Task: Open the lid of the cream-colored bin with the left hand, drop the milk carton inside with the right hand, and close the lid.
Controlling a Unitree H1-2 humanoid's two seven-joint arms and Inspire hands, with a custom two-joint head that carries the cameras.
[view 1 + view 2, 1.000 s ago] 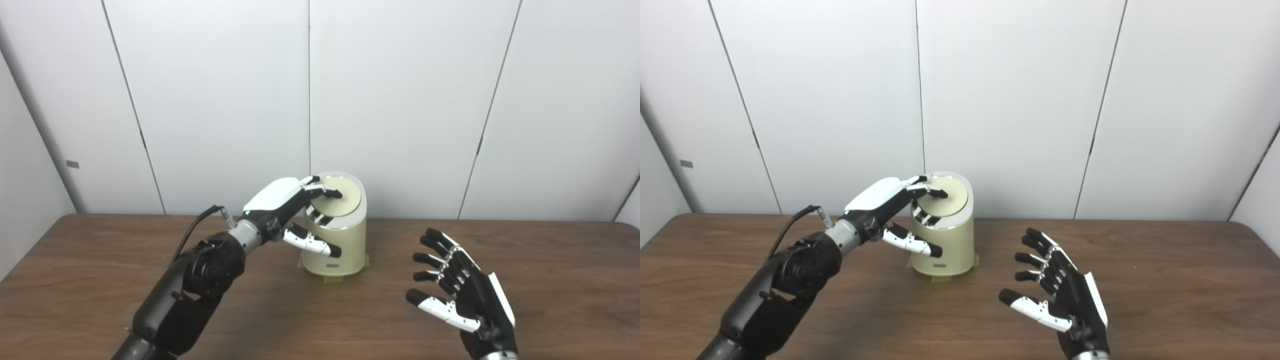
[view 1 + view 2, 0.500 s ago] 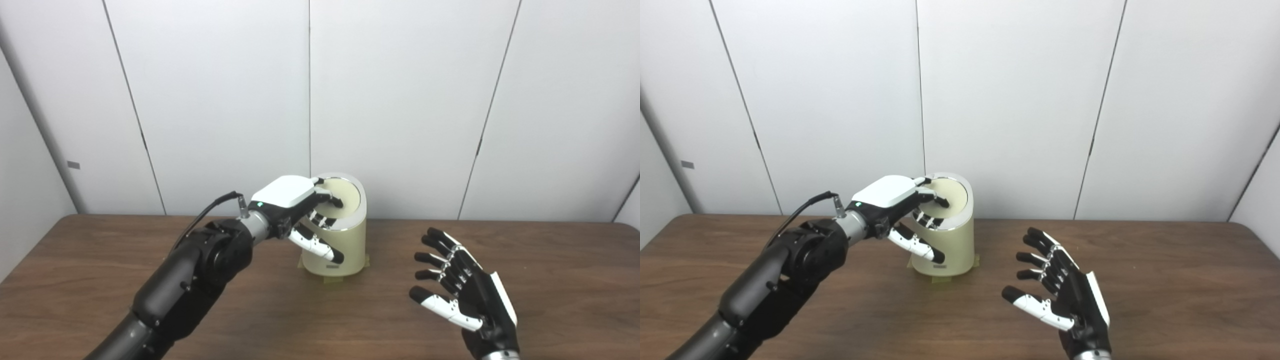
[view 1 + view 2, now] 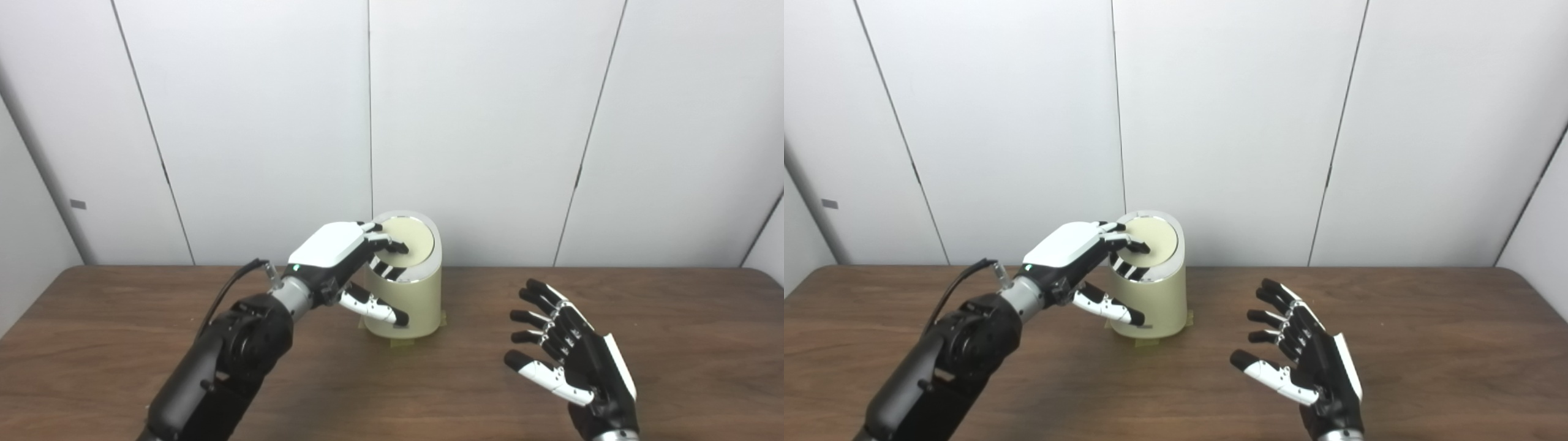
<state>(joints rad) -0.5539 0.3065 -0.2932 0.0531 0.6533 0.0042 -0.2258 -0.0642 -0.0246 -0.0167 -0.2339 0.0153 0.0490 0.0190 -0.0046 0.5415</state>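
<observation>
The cream-colored bin (image 3: 413, 300) stands upright at the back middle of the table, and its round lid (image 3: 418, 241) lies shut inside a shiny rim. My left hand (image 3: 334, 248) reaches over the bin from the left. Its fingertips (image 3: 395, 247) rest on the lid, and its thumb (image 3: 373, 306) sticks out in front of the bin's wall. It grips nothing. My right hand (image 3: 1304, 361) hovers open and empty over the table, right of the bin, palm turned left. No milk carton is in view.
The brown wooden table (image 3: 122, 343) runs across the whole picture, with white wall panels (image 3: 490, 122) close behind the bin. Yellowish tape (image 3: 401, 342) shows under the bin's base. A black cable (image 3: 229, 288) loops off my left wrist.
The whole picture has shifted a little left, so the camera moved. My left wrist and forearm have dropped lower while the fingertips stayed on the lid. The right hand has barely moved.
</observation>
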